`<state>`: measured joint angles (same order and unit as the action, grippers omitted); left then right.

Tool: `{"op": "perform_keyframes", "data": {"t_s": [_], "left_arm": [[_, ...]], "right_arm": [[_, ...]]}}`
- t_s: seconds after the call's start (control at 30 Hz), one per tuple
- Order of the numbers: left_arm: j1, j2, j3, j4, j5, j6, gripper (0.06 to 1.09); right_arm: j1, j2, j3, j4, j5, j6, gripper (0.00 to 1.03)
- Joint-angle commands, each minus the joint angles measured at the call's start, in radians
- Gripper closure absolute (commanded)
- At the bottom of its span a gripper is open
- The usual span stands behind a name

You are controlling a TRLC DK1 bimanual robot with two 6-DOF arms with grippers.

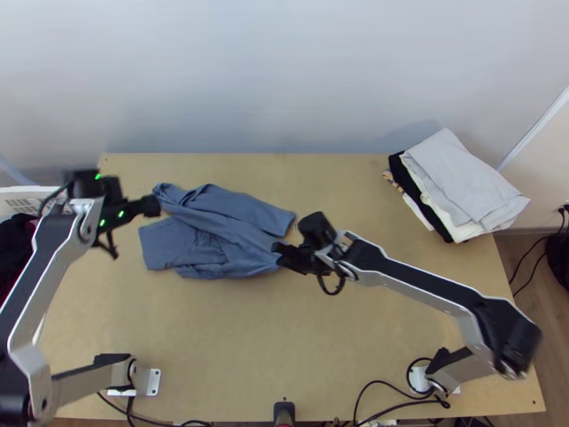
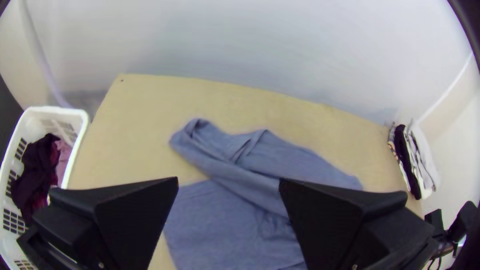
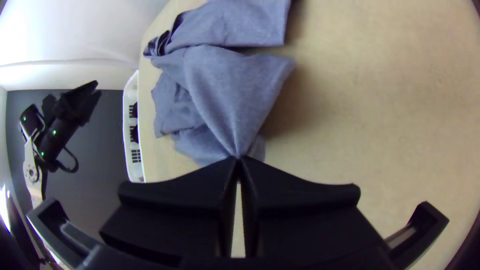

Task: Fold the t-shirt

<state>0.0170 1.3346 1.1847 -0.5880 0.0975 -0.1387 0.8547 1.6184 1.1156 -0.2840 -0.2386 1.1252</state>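
1. While the blue t-shirt [image 1: 213, 228] is lying bunched and twisted across the left and middle of the bench [image 1: 284, 341], you are handling a soft, limp load, probably light and inclined to sag between holds.
2. Your right end effector [image 3: 239, 158] is pinching, fingers pressed together, a gathered point at the t-shirt's right end; creases are fanning out from it.
3. Your left end effector [image 2: 228, 182] is standing wide, holding nothing, near the t-shirt's rolled far-left end [image 2: 197, 131].
4. For a second hold, you are probably best aiming at that end, taking its edge; a pinch in the middle would be gathering several layers.
5. Since the cloth is likely giving under pull, you are risking stretch or slip with hard tension; you are needing an even, gentle draw before folding.
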Motion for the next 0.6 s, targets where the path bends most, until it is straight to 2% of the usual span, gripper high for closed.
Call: {"op": "perform_keyframes", "data": {"t_s": [0.0, 0.23, 0.4, 0.57], "left_arm": [[-0.052, 0.124, 0.115, -0.006, 0.010, -0.001, 0.10], [-0.130, 0.356, 0.302, 0.001, -0.015, 0.040, 0.10], [-0.158, 0.466, 0.340, -0.038, -0.065, 0.203, 0.10], [-0.152, 0.500, 0.351, -0.098, -0.067, 0.272, 0.11]], "right_arm": [[-0.014, -0.064, -0.071, -0.032, 0.005, -0.015, 1.00], [-0.045, -0.155, -0.154, -0.034, 0.005, -0.018, 1.00], [-0.071, -0.167, -0.163, -0.034, 0.005, -0.025, 1.00], [-0.083, -0.169, -0.163, -0.032, 0.005, -0.030, 1.00]]}}
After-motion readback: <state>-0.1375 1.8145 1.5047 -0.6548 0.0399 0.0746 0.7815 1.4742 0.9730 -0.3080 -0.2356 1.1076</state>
